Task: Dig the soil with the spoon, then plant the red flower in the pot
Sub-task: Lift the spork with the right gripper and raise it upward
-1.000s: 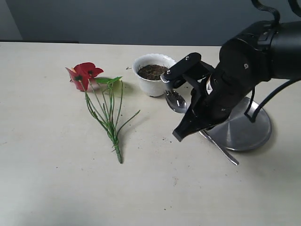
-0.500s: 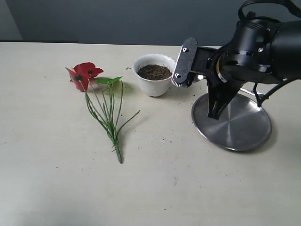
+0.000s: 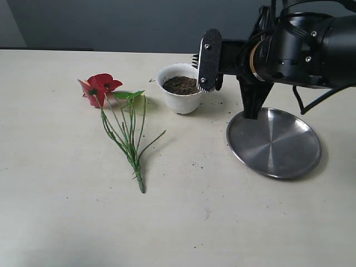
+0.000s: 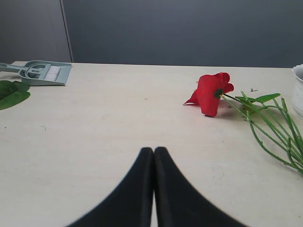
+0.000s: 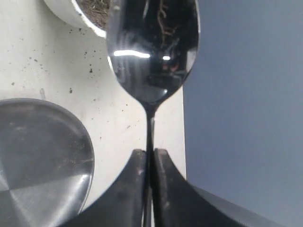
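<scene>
Nearest the exterior view, the red flower (image 3: 99,88) lies flat on the table to the pot's (image 3: 179,101) left, stems trailing forward. It looks untouched, probably waiting until a hole is dug. The steel plate (image 3: 275,142) lies bare on the pot's other side, likely a rest for the spoon. The pot stands upright with the soil (image 3: 182,85) inside. Your right gripper (image 5: 149,156) is clenched on the spoon (image 5: 151,52) by its handle, bowl forward and raised just beside the pot's plate-side rim, seemingly poised to dig. Your left gripper (image 4: 154,152) is pinched closed on nothing, beyond the flower from the pot.
</scene>
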